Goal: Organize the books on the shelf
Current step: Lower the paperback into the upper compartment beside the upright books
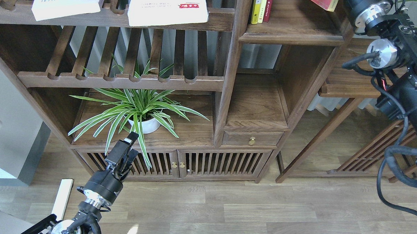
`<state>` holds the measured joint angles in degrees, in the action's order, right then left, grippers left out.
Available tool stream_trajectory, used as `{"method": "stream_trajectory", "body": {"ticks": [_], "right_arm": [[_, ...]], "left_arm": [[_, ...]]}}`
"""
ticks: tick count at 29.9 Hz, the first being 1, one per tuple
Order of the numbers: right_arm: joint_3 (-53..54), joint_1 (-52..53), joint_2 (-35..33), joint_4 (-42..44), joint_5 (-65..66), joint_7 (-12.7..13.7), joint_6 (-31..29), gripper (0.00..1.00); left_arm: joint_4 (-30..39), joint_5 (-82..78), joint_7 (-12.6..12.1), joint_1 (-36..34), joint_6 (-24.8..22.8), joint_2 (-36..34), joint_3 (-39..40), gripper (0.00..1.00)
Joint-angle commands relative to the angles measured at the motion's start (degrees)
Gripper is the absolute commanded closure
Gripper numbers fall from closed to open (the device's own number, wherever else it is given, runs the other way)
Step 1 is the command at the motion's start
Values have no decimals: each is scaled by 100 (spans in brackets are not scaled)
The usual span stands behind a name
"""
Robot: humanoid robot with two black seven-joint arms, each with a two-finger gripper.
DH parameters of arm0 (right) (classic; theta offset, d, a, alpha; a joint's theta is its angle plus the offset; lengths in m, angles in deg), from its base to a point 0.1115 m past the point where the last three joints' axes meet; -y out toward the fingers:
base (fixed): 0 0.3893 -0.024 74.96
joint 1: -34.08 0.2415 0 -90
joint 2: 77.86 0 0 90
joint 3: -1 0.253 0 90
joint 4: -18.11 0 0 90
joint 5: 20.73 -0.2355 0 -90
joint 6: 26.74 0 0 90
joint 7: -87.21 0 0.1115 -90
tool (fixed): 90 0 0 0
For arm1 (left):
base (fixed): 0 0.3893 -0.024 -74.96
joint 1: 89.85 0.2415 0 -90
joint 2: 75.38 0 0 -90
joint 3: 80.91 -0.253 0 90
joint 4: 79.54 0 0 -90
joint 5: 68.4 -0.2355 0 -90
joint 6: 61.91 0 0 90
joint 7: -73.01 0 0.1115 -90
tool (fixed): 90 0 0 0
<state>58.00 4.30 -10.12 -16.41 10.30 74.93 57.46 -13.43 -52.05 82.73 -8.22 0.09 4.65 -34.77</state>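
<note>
Two paperbacks lie flat at the top of the frame, on a slatted rack (110, 19) with notched rails: the pale lilac-white book (67, 0) with a barcode at upper left, and beside it, apart from it, the large white book (167, 6) with a small red label. Both hang a little over the front rail. A corner of a third book with a red cover (322, 0) shows at the upper right, above the solid walnut shelf (293, 38), where three thin upright books (262, 7) stand at its left end; most of the red cover is cut by the frame edge, so I cannot tell what holds it. I judge the paperbacks to be light and somewhat flexible, with smooth covers that may slip, so the overhanging front edge is the best place to take hold, pinching near the spine side where the book is stiffer. The wood is dark brown, smooth and hard, with plain edges on the shelf. The left gripper (130, 145) hangs low at lower left, in front of a potted plant (138, 110), its fingers narrow and holding nothing. The right arm (407, 73) rises at the right edge; its fingers are out of the frame.
</note>
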Motion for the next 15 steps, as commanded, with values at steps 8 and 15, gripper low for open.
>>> {"method": "stream_trajectory", "body": {"ticks": [8,15], "right_arm": [[-32,-150,143,121,0,-11,0,95],[3,-177,266,253,0,-20,0,95]], "left_arm": [[-2,8,12,10,0,4,9,1],[-10,8,12,19,0,4,26,1]]}}
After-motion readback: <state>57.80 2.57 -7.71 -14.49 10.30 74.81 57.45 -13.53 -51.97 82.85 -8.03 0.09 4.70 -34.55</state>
